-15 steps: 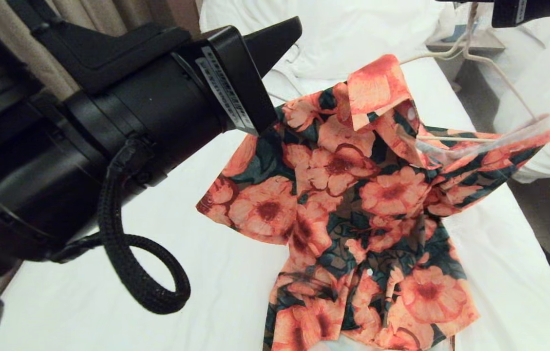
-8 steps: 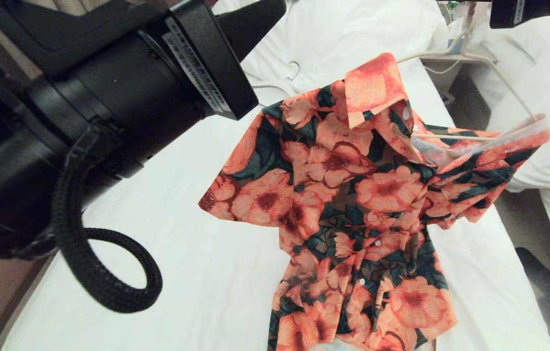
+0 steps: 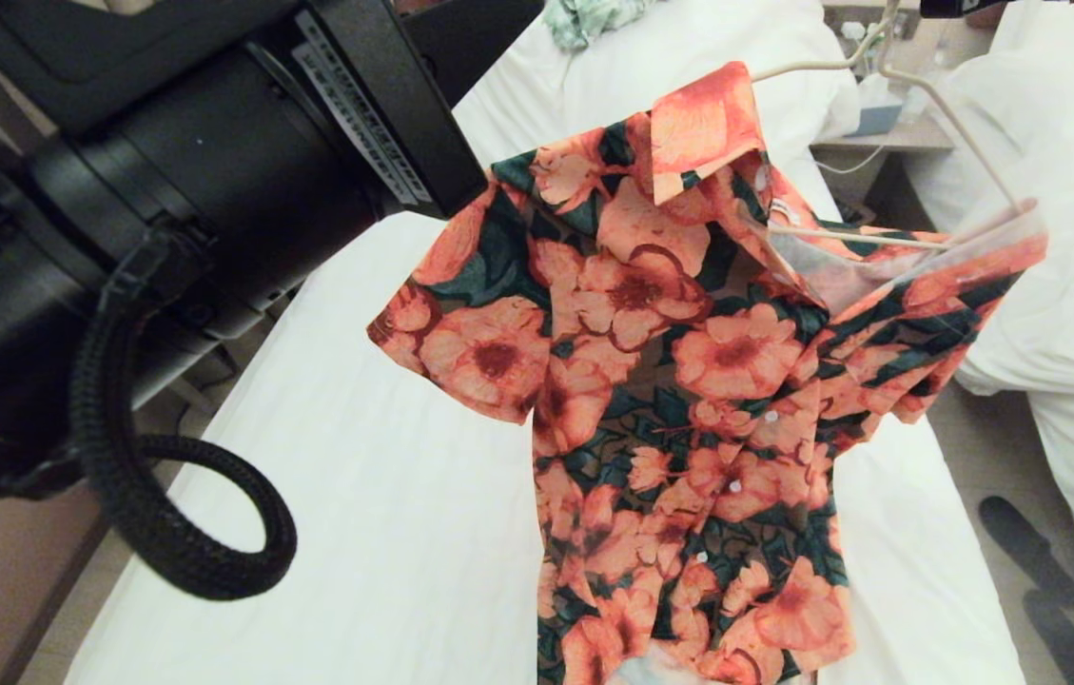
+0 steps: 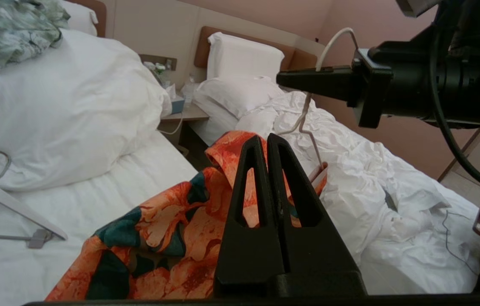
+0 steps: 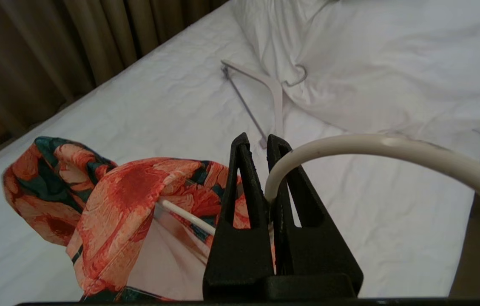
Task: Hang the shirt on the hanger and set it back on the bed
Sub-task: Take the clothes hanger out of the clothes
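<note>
- The right gripper is pinched on the hook of the hanger; the cream wire curves out from between its two black fingers, which are pressed close on it.
- Below that gripper hangs the shirt, flowered orange and dark green. It is draped on the hanger, with the collar up near the neck of the wire and the hem down close to the sheet.
- In the head view, one shoulder of the shirt sits over the hanger's arm on the robot's right; the bare wire runs across the open neck there.
- The left gripper has its fingers pressed together with nothing between them. It is held in front of the shirt's collar and shoulder, just beside the cloth; whether it touches cannot be told.
- The left arm fills the left of the head view, with a black cable loop hanging under it.
- Under both grippers lies the bed with its smooth white sheet.
- Beyond the right gripper, a second, thicker white hanger lies flat on the sheet, its hook against the big pillow.
- A pale green garment lies on top of that pillow, far from the left gripper.
- Past the right gripper stands another bed with a rumpled duvet.
</note>
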`<state>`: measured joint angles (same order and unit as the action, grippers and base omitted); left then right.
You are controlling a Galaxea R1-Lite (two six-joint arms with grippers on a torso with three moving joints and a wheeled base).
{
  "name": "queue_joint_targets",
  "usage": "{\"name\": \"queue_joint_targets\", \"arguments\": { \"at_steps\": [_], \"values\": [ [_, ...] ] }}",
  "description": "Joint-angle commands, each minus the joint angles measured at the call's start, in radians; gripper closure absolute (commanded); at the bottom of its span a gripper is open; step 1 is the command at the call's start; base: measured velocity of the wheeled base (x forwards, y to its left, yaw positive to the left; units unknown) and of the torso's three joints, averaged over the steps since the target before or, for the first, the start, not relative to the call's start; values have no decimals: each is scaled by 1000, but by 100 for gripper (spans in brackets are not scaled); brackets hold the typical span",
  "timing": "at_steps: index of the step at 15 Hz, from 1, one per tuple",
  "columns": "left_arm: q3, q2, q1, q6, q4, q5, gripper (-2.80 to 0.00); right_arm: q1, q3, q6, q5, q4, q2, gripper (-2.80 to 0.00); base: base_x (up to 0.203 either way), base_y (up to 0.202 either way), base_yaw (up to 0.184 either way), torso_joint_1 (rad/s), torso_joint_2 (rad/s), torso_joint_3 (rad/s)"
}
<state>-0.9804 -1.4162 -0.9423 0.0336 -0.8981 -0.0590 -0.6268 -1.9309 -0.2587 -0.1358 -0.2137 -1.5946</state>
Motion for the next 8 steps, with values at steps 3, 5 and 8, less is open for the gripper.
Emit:
{"name": "queue_joint_targets", "arguments": {
  "at_steps": [3, 5, 8],
  "values": [
    [-1, 0, 2, 0, -5, -1, 0, 1, -26, -2, -4, -1, -13, 0, 0, 0, 0, 240, -592, -359],
    [-4, -3, 2, -1, -5, -1, 0, 2, -26, -2, -5, -1, -13, 0, 0, 0, 0, 177, -408, -256],
    [-6, -3, 11, 0, -5, -1, 0, 14, -26, -4, -5, -1, -15, 0, 0, 0, 0, 153, -362, -211]
  ]
}}
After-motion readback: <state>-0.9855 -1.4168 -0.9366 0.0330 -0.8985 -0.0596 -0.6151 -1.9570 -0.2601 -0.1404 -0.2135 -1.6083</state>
